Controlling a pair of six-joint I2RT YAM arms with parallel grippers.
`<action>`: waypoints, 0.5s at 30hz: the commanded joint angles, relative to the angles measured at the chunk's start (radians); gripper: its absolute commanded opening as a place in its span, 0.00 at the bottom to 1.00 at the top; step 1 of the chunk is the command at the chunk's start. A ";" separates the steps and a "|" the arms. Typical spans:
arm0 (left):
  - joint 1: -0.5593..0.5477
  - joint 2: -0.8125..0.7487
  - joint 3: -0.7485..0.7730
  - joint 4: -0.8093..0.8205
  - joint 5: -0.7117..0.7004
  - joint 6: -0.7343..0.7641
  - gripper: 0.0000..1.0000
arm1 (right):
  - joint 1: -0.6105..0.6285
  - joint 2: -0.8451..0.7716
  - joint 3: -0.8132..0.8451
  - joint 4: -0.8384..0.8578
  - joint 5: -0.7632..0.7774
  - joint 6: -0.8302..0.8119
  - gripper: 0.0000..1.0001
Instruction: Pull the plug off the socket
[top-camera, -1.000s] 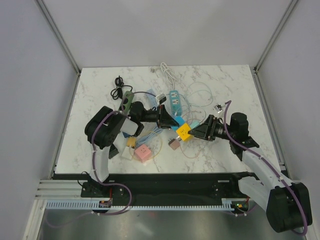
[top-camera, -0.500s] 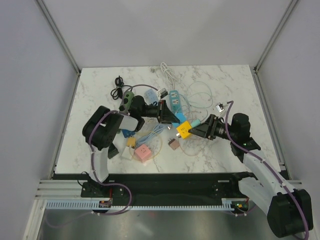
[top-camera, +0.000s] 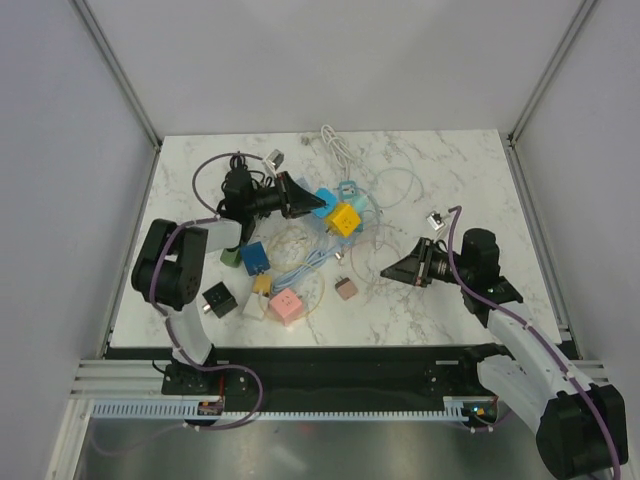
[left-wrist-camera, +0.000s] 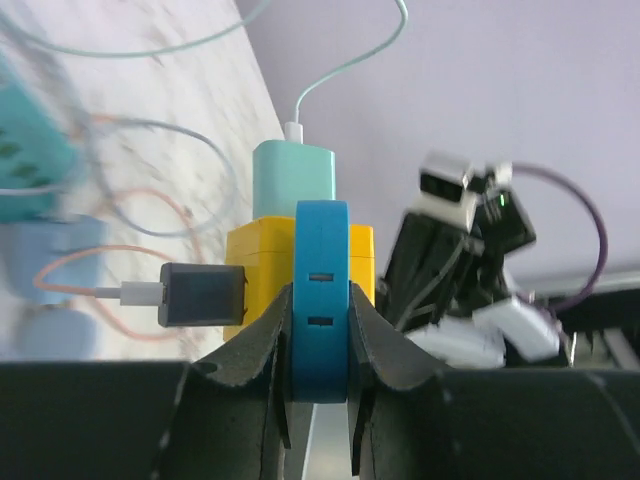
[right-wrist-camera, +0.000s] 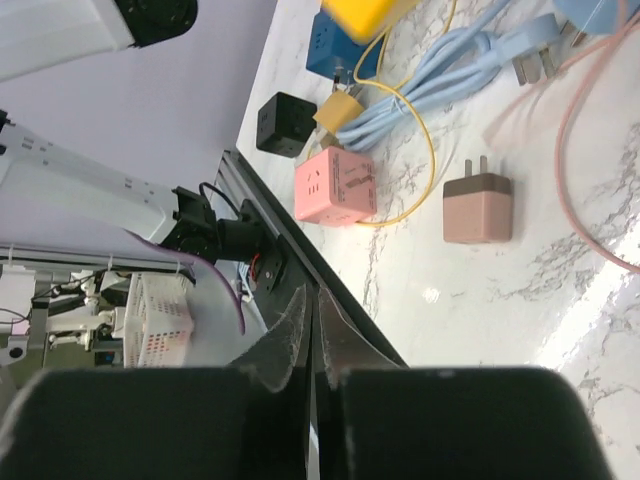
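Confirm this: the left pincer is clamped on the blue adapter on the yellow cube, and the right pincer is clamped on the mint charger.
Wrong about the right pincer: the right wrist view shows it shut on nothing. The mint charger sits on the yellow cube. The left pincer is clamped on the blue adapter on that cube, as stated.

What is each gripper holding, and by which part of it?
The left gripper clamps the blue adapter by its two broad faces; the yellow cube sits right behind it. The right gripper is shut on nothing.
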 joint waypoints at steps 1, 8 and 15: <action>0.039 0.089 -0.032 0.280 -0.022 -0.238 0.02 | 0.002 -0.016 0.028 -0.024 -0.055 -0.038 0.00; 0.022 0.009 -0.015 0.045 -0.033 -0.071 0.02 | 0.001 0.005 0.061 -0.130 0.098 -0.107 0.00; -0.053 -0.083 -0.028 -0.124 -0.087 0.061 0.02 | 0.001 0.065 0.078 -0.063 0.195 -0.058 0.49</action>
